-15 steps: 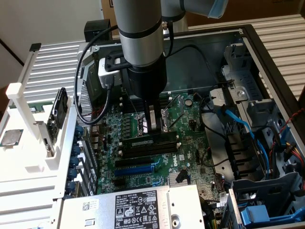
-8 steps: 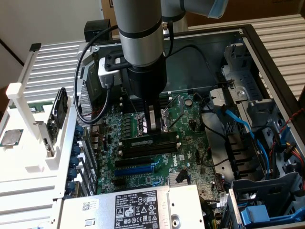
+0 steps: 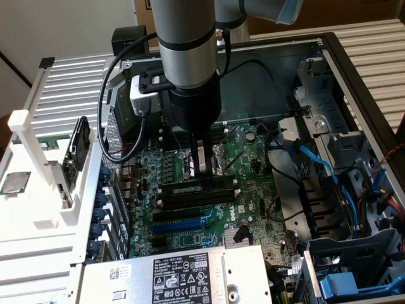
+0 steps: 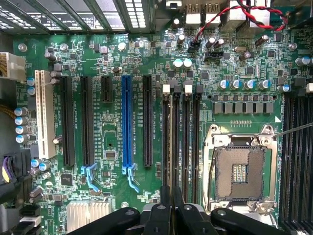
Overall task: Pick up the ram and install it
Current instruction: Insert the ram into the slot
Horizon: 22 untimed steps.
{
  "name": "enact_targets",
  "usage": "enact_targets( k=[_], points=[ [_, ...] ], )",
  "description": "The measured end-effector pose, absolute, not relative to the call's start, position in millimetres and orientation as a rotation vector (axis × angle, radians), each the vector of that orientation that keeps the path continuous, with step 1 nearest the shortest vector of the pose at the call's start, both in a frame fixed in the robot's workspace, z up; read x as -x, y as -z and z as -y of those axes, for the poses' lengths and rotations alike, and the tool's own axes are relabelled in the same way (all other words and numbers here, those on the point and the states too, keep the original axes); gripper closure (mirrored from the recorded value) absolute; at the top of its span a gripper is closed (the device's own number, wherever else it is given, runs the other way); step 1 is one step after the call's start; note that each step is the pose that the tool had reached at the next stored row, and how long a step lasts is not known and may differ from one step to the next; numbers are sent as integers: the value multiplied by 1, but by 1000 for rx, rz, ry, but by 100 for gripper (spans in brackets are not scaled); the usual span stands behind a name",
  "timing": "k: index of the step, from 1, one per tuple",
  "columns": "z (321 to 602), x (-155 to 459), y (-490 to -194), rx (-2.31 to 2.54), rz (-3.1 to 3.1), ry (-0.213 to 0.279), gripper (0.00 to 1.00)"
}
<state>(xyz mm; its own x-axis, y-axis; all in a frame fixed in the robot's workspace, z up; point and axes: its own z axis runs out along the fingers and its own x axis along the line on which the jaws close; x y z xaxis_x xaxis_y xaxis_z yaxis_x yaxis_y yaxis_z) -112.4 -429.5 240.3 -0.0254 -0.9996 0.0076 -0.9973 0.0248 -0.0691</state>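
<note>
Pale wall (image 3: 69,28), brown cardboard box (image 3: 354,12), white ribbed panel (image 3: 79,85) behind.
</note>
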Motion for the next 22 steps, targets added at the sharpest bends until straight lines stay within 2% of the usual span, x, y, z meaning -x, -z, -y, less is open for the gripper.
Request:
enact_targets(
  k=[22],
  points=[
    [436, 109, -240, 2152, -2210, 47, 88]
  ],
)
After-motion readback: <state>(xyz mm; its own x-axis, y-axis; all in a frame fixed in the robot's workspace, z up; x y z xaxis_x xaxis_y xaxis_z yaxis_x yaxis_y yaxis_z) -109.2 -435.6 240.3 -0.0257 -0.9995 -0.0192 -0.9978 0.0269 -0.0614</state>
